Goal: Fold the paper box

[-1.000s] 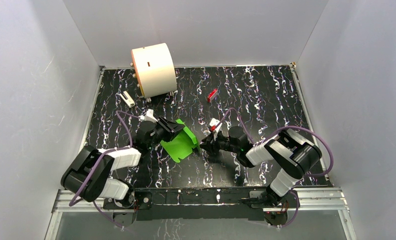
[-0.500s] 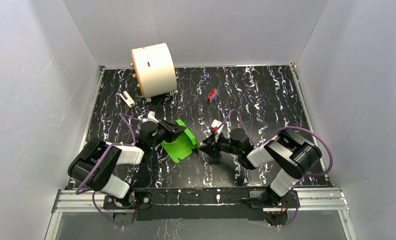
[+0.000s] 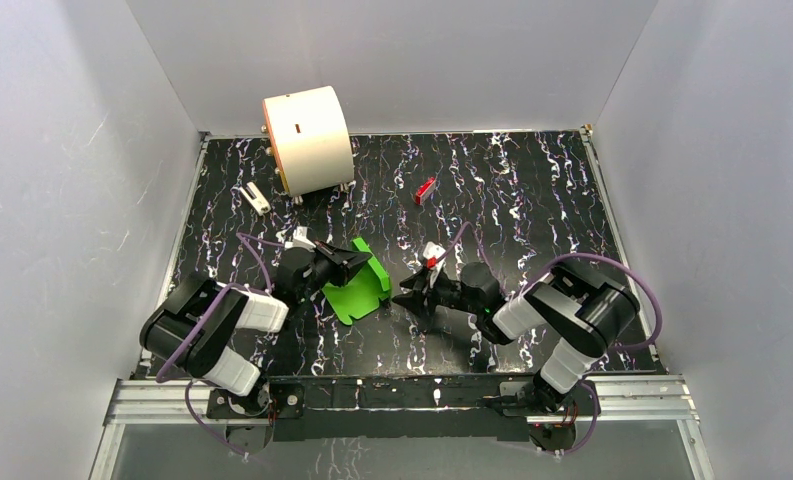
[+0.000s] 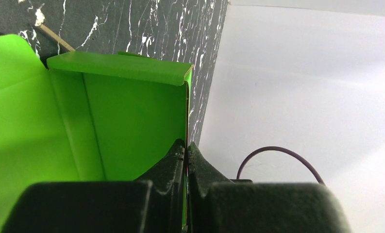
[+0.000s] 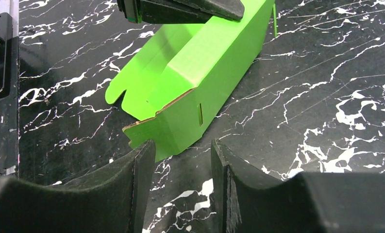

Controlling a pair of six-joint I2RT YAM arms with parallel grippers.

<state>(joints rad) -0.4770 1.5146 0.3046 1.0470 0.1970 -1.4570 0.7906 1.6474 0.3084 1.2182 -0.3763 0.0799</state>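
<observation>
The paper box lies on the black marbled bench, a little toward 7 o'clock from the middle. It is bright green and only half formed. One flat panel rests on the bench and one wall stands up along its 3 o'clock side.

The left claw reaches the box from 9 o'clock and is closed on it. In the left wrist view, the two black fingers are pressed together and the thin edge of the upright green wall is pinched between them. A narrow flap at the top of this wall is bent over.

The right claw sits low over the bench at the 3 o'clock side of the box, with its tips pointing toward 9 o'clock. Its jaws stand apart at a middle width and hold nothing, and bare bench shows in the gap between them. A torn-looking corner of the box is just beside the tips, but I cannot tell if it touches them.

A large cream cylinder stands at 11 o'clock near the back wall. A small red block lies at 12 o'clock, well apart from the box.
</observation>
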